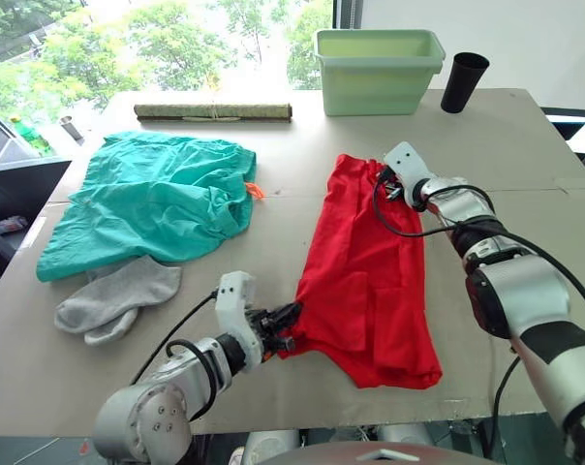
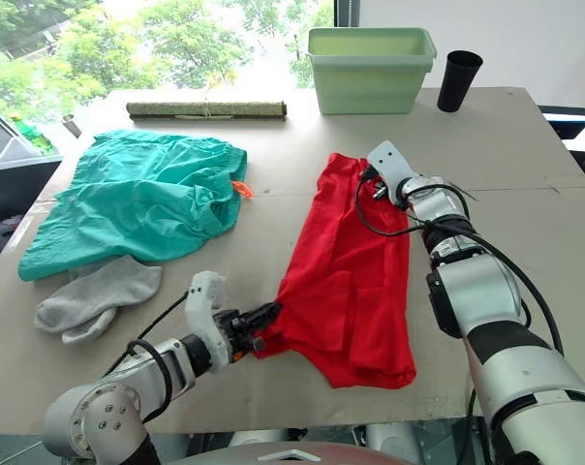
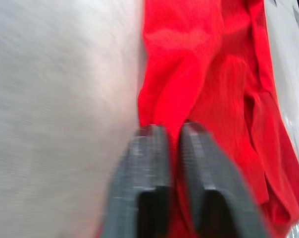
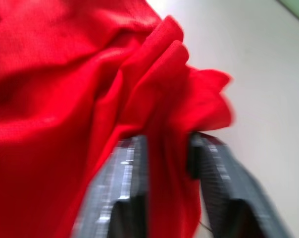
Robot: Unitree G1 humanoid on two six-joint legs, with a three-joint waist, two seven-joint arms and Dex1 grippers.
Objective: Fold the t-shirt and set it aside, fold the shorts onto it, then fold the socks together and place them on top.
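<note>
The red t-shirt [image 1: 370, 281] lies folded lengthwise as a long strip in the middle of the table. My left gripper [image 1: 291, 320] is shut on its near left corner; the wrist view shows the fingers [image 3: 149, 163] pinching the red cloth [image 3: 209, 74]. At the strip's far end my right gripper [image 1: 382, 179] is shut on the red fabric [image 4: 139, 89]. The teal-green shorts [image 1: 152, 199] lie spread at the left with an orange cord [image 1: 256, 190] at their right edge. The pale grey socks [image 1: 113, 298] rest just in front of the shorts.
A pale green bin [image 1: 378, 68] and a black cup [image 1: 463, 81] stand at the table's far edge, with a rolled mat [image 1: 213, 111] to their left. Bare tabletop [image 1: 525, 155] lies right of the shirt.
</note>
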